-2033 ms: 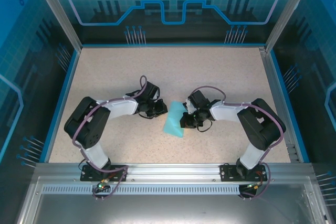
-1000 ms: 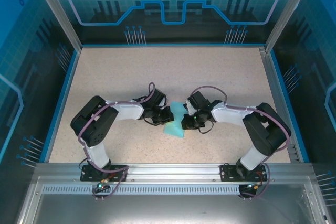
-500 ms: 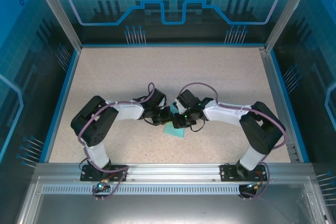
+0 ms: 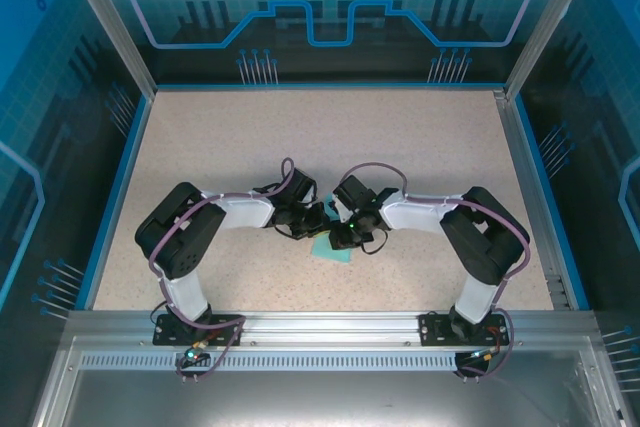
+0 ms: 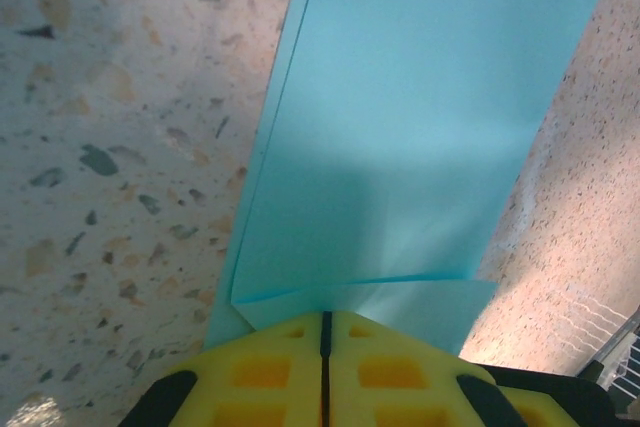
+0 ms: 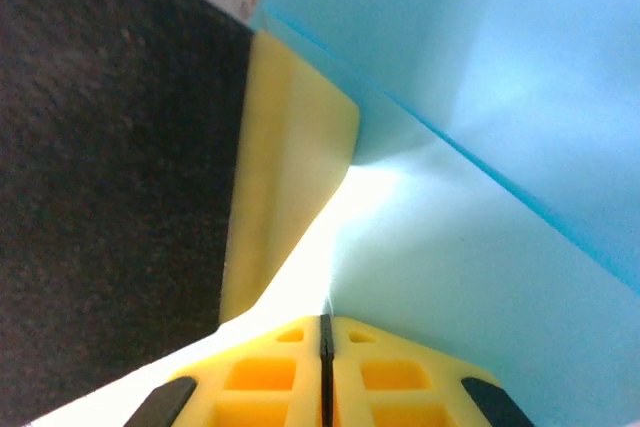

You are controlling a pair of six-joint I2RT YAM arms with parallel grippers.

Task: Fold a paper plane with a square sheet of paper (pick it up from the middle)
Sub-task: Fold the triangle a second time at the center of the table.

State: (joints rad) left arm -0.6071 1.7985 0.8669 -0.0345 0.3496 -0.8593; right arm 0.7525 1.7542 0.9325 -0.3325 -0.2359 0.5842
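Left gripper (image 5: pixel 325 347): jaws closed, yellow pads meeting on a thin seam, tip down on the near end of the square sheet of paper (image 5: pixel 420 117). Can't tell if a layer is pinched between the pads or the closed tip is just pressing it flat. My read is that it's an anchor, so the sheet doesn't skate on the table (image 5: pixel 110 147) while the other arm works.

Right gripper (image 6: pixel 325 347): also clenched, pads together, nose against the paper from the opposite side. Its wrist view shows a paper layer raised and running diagonally across. One left-gripper finger (image 6: pixel 290 167) touches the paper's edge just ahead. Probably pushing a flap over or running a crease. Pinch vs. press isn't resolvable here either.

Paper: already folded at least once. Left wrist view shows a long stacked edge on its left side and a small flap line just ahead of the pads. It lies at table centre between the two tips, mostly hidden from above, with a cyan corner poking out toward the near side. No dart shape yet, so I'd judge mid-fold.

Room: the tips nearly touch each other, and that's the tight spot. A sideways stroke by the right risks bumping the left's fingers or dragging the sheet out from under it. Elsewhere it's open tabletop all around. Rim (image 4: pixel 330 86) and enclosure walls (image 4: pixel 400 17) are well apart from both wrists.
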